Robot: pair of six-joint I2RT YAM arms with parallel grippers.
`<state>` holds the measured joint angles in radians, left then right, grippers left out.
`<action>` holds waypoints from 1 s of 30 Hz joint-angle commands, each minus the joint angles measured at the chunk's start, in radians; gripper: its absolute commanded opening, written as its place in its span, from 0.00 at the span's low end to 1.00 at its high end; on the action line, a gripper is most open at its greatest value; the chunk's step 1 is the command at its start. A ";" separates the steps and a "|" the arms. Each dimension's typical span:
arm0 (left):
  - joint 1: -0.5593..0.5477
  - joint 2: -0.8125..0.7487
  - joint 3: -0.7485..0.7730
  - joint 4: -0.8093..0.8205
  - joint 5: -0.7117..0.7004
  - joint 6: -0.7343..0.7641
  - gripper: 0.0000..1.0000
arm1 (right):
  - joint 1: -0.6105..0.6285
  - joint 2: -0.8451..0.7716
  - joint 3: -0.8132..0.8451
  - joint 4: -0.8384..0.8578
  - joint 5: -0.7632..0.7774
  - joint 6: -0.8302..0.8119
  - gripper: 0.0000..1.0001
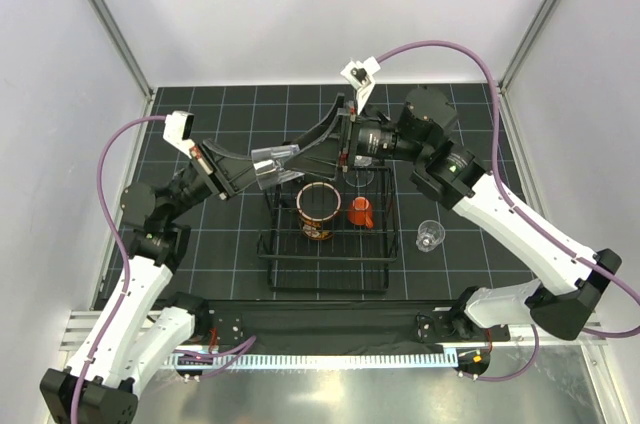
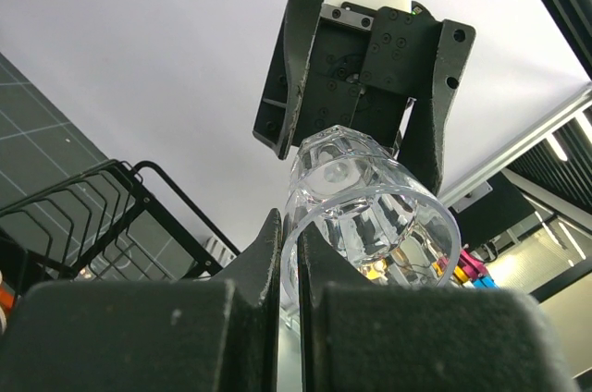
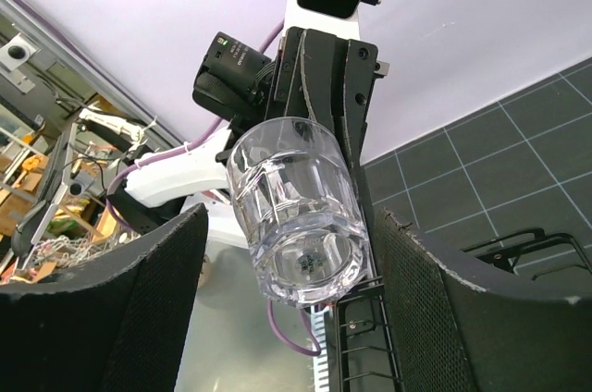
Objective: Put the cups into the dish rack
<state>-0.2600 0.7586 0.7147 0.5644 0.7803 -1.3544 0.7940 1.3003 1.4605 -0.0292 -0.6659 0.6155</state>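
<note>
My left gripper (image 1: 262, 172) is shut on the rim of a small clear cup (image 1: 273, 166) and holds it on its side in the air over the back left corner of the black wire dish rack (image 1: 325, 262). In the left wrist view the fingers (image 2: 264, 253) pinch the cup's wall (image 2: 370, 216). My right gripper (image 1: 303, 157) is open, one finger on each side of the cup's base (image 3: 296, 216), with gaps showing. The patterned mug with the dark inside (image 1: 318, 210) and the orange cup (image 1: 361, 212) stand in the rack. Another clear cup (image 1: 430, 235) stands on the mat. No grey-green cup shows.
The rack sits in the middle of the black gridded mat (image 1: 200, 244). Its wire side shows in the left wrist view (image 2: 83, 216) and in the right wrist view (image 3: 518, 253). White walls close off the left, back and right.
</note>
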 commanded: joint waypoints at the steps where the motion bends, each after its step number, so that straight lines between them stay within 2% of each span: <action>1: -0.012 -0.018 0.009 0.080 -0.007 -0.023 0.00 | 0.013 0.001 0.003 0.066 -0.005 0.015 0.73; 5: -0.015 -0.022 0.006 0.083 -0.015 -0.025 0.00 | 0.024 0.013 0.004 0.075 -0.004 0.030 0.70; 11: -0.021 -0.007 0.014 0.091 -0.013 -0.029 0.00 | 0.034 0.025 0.012 0.091 -0.004 0.041 0.52; 12: -0.021 -0.005 0.015 0.091 -0.018 -0.032 0.00 | 0.036 0.027 0.015 0.091 -0.004 0.043 0.44; 14: -0.021 -0.005 0.015 0.089 -0.022 -0.035 0.00 | 0.036 0.028 0.017 0.092 -0.003 0.047 0.36; 17: -0.021 -0.008 0.014 0.088 -0.027 -0.037 0.00 | 0.036 0.025 0.018 0.083 0.011 0.053 0.13; 18: -0.021 -0.007 0.014 0.085 -0.027 -0.032 0.03 | 0.037 0.024 0.020 0.075 0.021 0.055 0.04; 19: -0.021 -0.011 0.014 0.063 -0.029 -0.025 0.21 | 0.036 0.019 0.023 0.068 0.044 0.047 0.04; 21: -0.021 -0.019 0.012 -0.028 -0.041 0.021 0.43 | 0.036 0.011 0.029 0.035 0.074 0.032 0.04; 24: -0.021 -0.039 0.025 -0.182 -0.075 0.101 0.59 | 0.036 0.008 0.061 -0.078 0.156 -0.031 0.04; 25: -0.021 -0.045 0.026 -0.277 -0.099 0.150 0.67 | 0.036 0.001 0.069 -0.128 0.185 -0.064 0.04; 27: -0.021 -0.061 0.028 -0.343 -0.118 0.185 0.76 | 0.036 -0.009 0.084 -0.172 0.270 -0.094 0.04; 30: -0.021 -0.082 0.060 -0.550 -0.205 0.283 0.80 | 0.031 -0.015 0.138 -0.294 0.417 -0.163 0.04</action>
<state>-0.2775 0.7052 0.7177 0.2398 0.6579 -1.2018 0.8238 1.3220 1.5143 -0.2123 -0.4515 0.5514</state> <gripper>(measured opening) 0.787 0.536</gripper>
